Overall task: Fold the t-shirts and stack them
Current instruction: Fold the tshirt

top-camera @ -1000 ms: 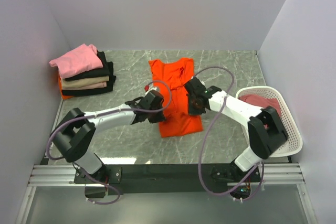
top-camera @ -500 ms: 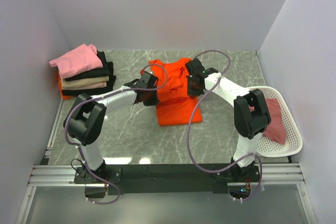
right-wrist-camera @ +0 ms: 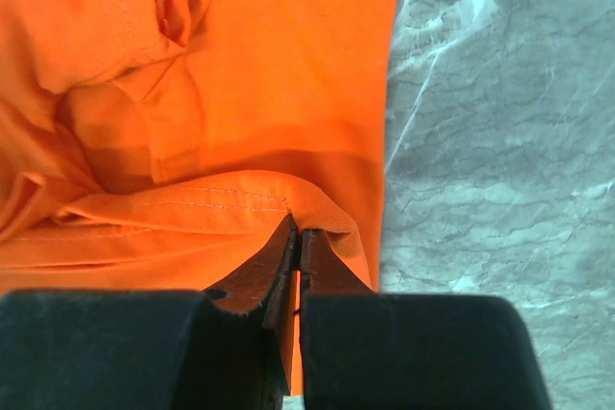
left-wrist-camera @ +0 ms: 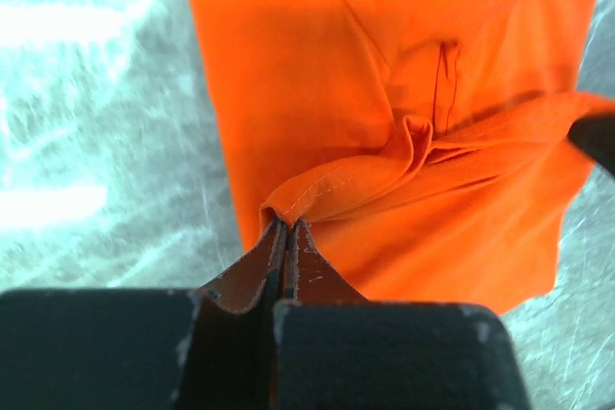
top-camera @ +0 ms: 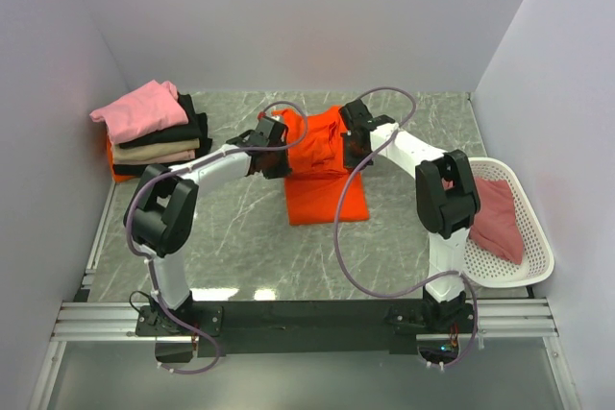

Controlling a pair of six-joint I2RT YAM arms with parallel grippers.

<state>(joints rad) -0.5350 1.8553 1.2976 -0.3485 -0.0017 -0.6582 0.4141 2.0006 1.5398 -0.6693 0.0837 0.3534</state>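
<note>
Orange soft-cloth short-sleeved t-shirt (top-camera: pixel 327 201) is seen from the top camera at the middle of the grey marbled worktop (top-camera: pixel 240 237), partly doubled over. It's flanked by the left pincer (top-camera: pixel 283 158) and right pincer (top-camera: pixel 352 153).

Counted up:
- one orange shirt
- one dusty rose shirt (top-camera: pixel 495 223), dumped in the white lattice plastic basket (top-camera: pixel 538 271)
- a folded pile (top-camera: pixel 159 141) far left, roughly five layers, pink on top (exact count can't be told)

Left wrist view: the pincer (left-wrist-camera: pixel 288 228) is pressed together on a stitched hem.

Right wrist view: same deal, hem pinched (right-wrist-camera: pixel 295 229).

Light, floppy stuff. Probably best gripped at hemmed corners, where slipping is less likely.
</note>
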